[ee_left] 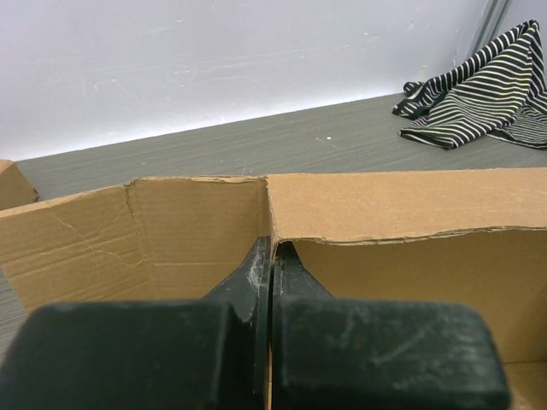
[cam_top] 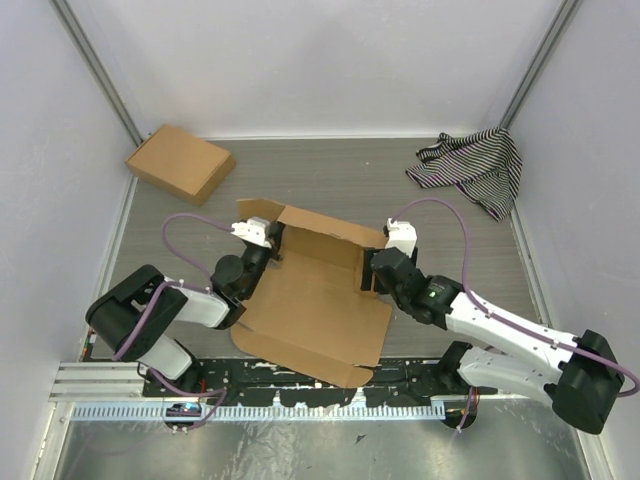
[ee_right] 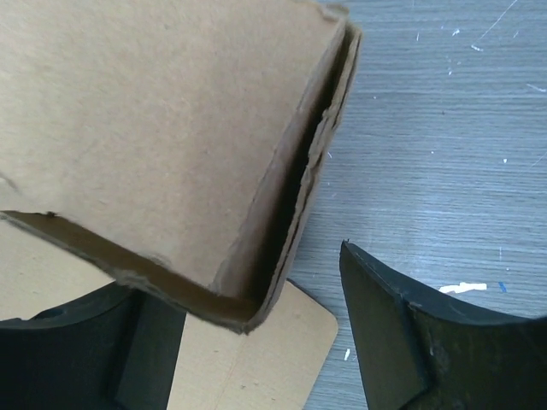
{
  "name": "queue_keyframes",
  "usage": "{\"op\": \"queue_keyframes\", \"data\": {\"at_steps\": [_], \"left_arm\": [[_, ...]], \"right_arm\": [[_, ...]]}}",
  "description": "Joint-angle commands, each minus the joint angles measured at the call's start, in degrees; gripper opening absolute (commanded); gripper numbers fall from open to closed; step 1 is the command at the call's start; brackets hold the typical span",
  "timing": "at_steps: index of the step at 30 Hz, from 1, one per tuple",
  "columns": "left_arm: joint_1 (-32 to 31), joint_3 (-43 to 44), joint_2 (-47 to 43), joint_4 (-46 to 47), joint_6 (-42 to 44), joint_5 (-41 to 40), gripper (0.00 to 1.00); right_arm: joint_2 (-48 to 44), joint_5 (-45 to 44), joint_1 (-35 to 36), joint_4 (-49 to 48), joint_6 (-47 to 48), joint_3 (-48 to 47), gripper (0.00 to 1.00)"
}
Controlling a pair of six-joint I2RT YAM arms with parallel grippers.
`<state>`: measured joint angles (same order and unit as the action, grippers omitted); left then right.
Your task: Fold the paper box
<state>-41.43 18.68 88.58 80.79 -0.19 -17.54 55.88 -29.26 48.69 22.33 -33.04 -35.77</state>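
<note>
The paper box (cam_top: 315, 300) sits half-formed, 12 o'clock walls up, 6 o'clock flaps flat; left claw (ee_left: 272, 249) clamps its wall, right claw (ee_right: 239, 273) gapes.

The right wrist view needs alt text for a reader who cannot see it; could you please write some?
The right pincer stands open, its dark fingers either side of a raised corner of the brown cardboard paper box. The box's doubled wall fills the upper left, a rounded flap lies flat beneath the corner, and the grey wood-grain table shows at right.
</note>
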Motion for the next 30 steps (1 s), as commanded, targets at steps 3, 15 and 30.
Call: {"op": "queue_keyframes", "data": {"at_steps": [3,15,30], "left_arm": [[-1.2,0.8,-0.5,1.1,0.0,-0.3,0.0],[-3.2,1.3,-6.2,-6.4,1.7,-3.3,0.0],[-5.3,3.5,-16.4,-23.9,1.3,-8.9,0.33]], "right_arm": [[3.2,-3.1,0.4,-5.3,-3.0,0.7,0.71],[8.0,-10.9,0.5,0.6,-12.7,-0.6,0.25],[15.9,-27.0,1.4,3.3,-18.9,-3.9,0.01]]}}
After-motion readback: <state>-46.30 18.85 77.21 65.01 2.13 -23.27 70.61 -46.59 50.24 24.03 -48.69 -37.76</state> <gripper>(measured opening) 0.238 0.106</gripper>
